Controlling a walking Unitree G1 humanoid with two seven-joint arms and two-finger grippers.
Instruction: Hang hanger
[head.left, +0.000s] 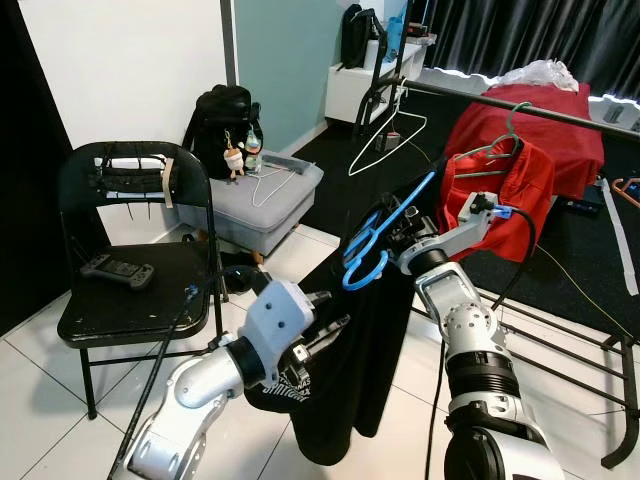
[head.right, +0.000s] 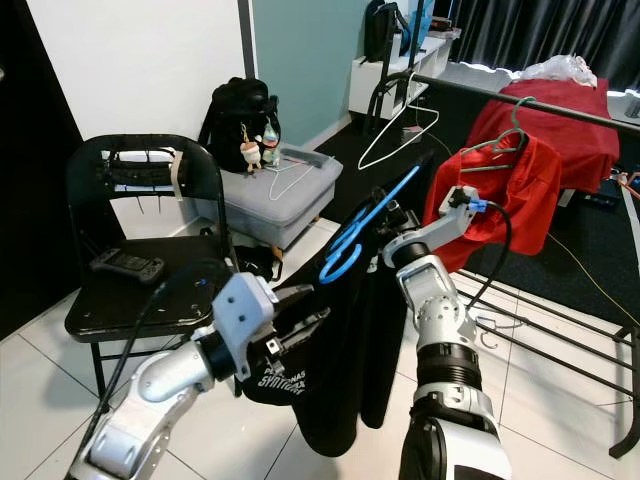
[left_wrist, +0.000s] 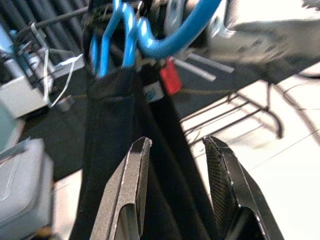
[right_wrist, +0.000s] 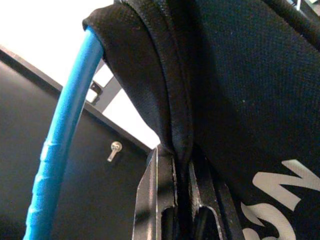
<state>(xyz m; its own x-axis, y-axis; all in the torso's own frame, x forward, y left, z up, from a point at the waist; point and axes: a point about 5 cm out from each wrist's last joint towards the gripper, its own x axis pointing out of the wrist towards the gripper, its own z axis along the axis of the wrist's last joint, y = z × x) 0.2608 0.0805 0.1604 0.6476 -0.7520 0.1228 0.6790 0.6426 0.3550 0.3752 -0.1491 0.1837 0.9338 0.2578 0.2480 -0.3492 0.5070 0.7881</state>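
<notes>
A blue hanger (head.left: 375, 235) carries a black T-shirt (head.left: 370, 350) with white print, held up in front of me. My right gripper (head.left: 388, 238) is at the shirt's collar; in the right wrist view its fingers (right_wrist: 165, 190) pinch the black seam beside the blue hanger bar (right_wrist: 60, 150). My left gripper (head.left: 322, 335) is lower down against the shirt's body, its fingers (left_wrist: 131, 185) spread with the fabric hanging beyond their tips. The black clothes rail (head.left: 520, 108) runs behind, to the upper right, with a red shirt (head.left: 500, 190) hanging on it.
A black folding chair (head.left: 130, 300) with a game controller (head.left: 117, 269) stands on my left. Behind it a grey ottoman (head.left: 265, 205) holds a black backpack (head.left: 222, 120). A white wire hanger (head.left: 385, 135) hangs on the rail's left end. The rack's floor bars (head.left: 590, 345) lie at right.
</notes>
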